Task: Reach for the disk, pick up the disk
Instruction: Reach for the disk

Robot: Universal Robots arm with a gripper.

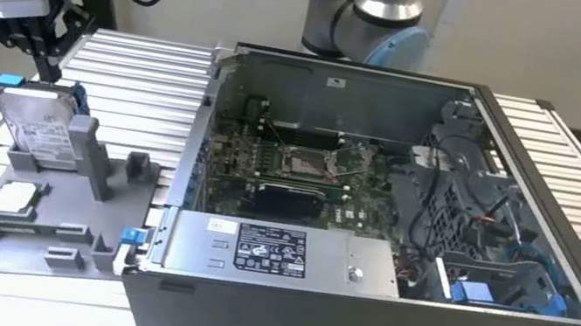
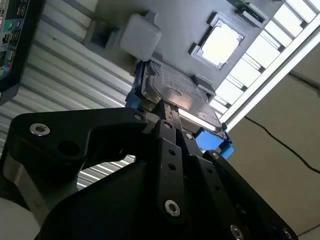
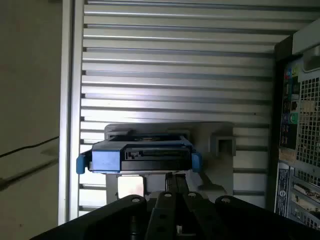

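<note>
The disk [image 1: 38,121] stands on edge in a grey holder [image 1: 50,225] at the exterior view's left, silver with a white label and a blue frame. My gripper [image 1: 48,72] hangs just above the disk's upper edge, fingers together and nothing between them. In the second wrist view, the black fingers [image 2: 167,112] point at the disk [image 2: 175,92] from close by. In the first wrist view, the disk [image 3: 142,155] shows edge-on, with the gripper [image 3: 173,179] right beside its blue frame.
An open computer case [image 1: 559,252] fills the exterior view's middle and right, with a silver power-supply box [image 1: 275,254] at its front and a blue bracket [image 1: 476,292] inside. The ribbed metal table [image 1: 139,76] lies around the holder. The table's edge is close behind the disk.
</note>
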